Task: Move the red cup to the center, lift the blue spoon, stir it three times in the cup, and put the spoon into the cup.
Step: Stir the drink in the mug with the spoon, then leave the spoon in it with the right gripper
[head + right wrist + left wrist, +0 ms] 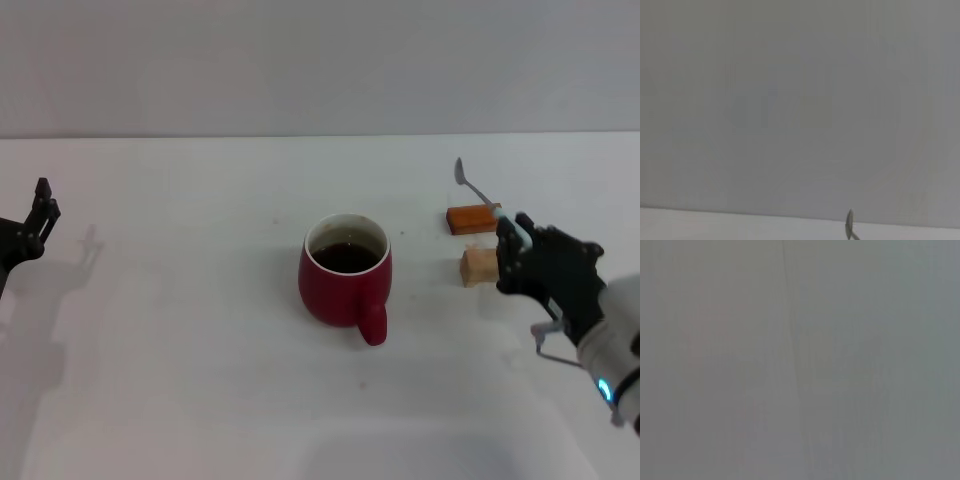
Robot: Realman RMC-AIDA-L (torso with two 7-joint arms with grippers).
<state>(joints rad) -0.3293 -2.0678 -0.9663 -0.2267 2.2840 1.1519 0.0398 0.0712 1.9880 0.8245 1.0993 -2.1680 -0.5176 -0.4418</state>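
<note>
the red cup (345, 270) sits in the middle, the right gripper (512, 240) is clamped on the blue spoon (478, 192) over the blocks, so dipping it in the cup comes next.

No readable text, labels, brands, numbers or signs in any view. Red cup (344, 268) is plain glaze, no print. Orange-brown block (471, 218) and tan block (478, 267) show bare faces. Blue spoon (476, 190) carries no marking (only its bowl shows in the right wrist view). Left wrist view is blank grey.
</note>
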